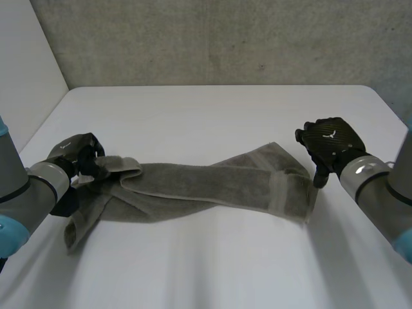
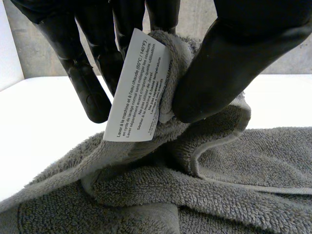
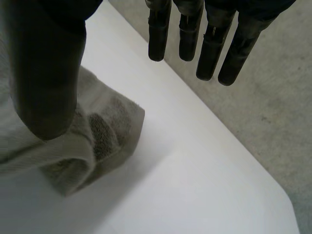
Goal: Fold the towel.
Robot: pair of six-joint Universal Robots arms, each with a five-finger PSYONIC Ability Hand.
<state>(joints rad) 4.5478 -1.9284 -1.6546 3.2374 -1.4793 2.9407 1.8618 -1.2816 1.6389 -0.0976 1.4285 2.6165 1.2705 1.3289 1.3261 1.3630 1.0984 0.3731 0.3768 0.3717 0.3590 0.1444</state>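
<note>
The grey towel [image 1: 193, 187] lies twisted, rope-like, across the white surface [image 1: 212, 116]. Fingers of the left hand [image 1: 77, 154] pinch its corner at the care label [image 2: 139, 87]; fingers of the right hand [image 1: 331, 143] are straight, holding nothing.

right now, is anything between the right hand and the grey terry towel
Nothing visible does. The black right hand is open at the end of the grey terry towel on the white table, its thumb just over the towel's corner.

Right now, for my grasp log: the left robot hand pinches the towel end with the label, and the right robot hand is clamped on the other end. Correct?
No: the right robot hand is open, fingers straight, beside the other end of the towel, as the right wrist view shows. The left robot hand does pinch the end with the label.
</note>
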